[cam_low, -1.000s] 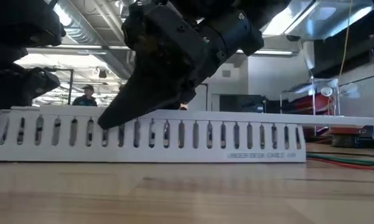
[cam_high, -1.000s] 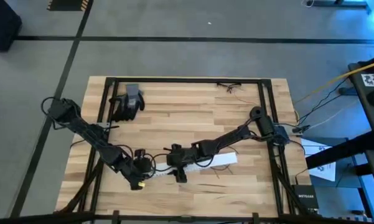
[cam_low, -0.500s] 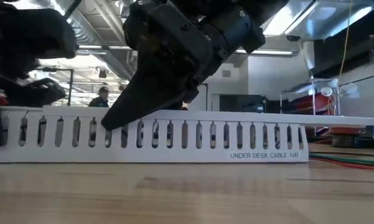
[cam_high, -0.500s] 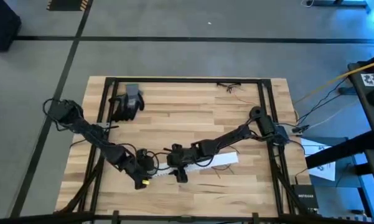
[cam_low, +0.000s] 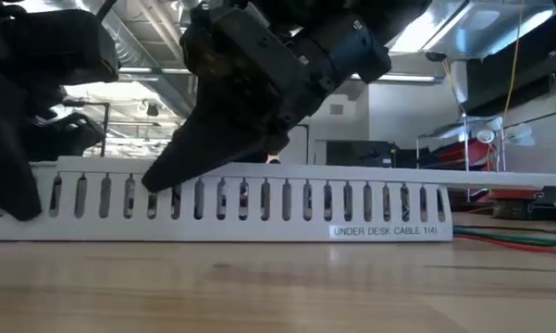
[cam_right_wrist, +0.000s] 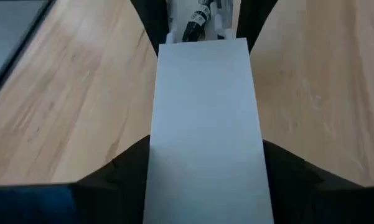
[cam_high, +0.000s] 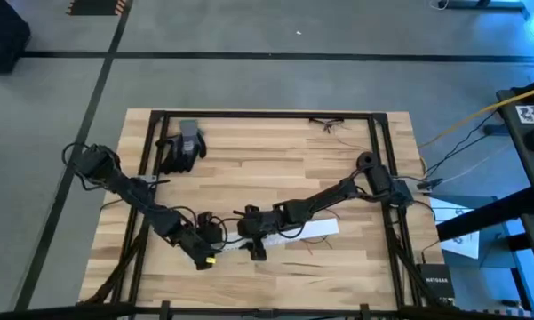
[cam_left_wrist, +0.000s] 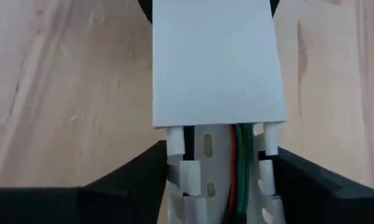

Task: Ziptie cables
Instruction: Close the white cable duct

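Note:
A long white slotted channel (cam_high: 293, 233) lies on the wooden table near its front edge, with a flat white cover (cam_right_wrist: 205, 112) on most of its length. Red and green cables (cam_left_wrist: 239, 168) run inside its uncovered left end. My left gripper (cam_high: 209, 258) is shut on that uncovered end. My right gripper (cam_high: 251, 247) is shut on the covered stretch just to the right of it. More red and green cables (cam_low: 509, 240) lie on the table past the channel's right end. The ziptie is out of view. My left gripper pinches the channel's uncovered left end between its two fingers, one on each slotted side wall (cam_left_wrist: 174, 165). The fingers lie across the channel, which rests flat on the table. My right gripper has the covered stretch between its two fingers, one at each long edge of the cover (cam_right_wrist: 155, 155). The fingers (cam_low: 180, 162) slant down toward the table's left and lie across the channel, which stays on the table.
A dark glove (cam_high: 182, 147) lies at the far left of the table. A few thin loose wires (cam_high: 329, 124) lie at the far edge. Black frame rails (cam_high: 378, 160) run along the table's sides. Bare wood lies between the channel and the far edge.
My left gripper has moved toward the table's right edge, closer to my right gripper, along the channel's left end. The channel has shifted a little along its length on the table.

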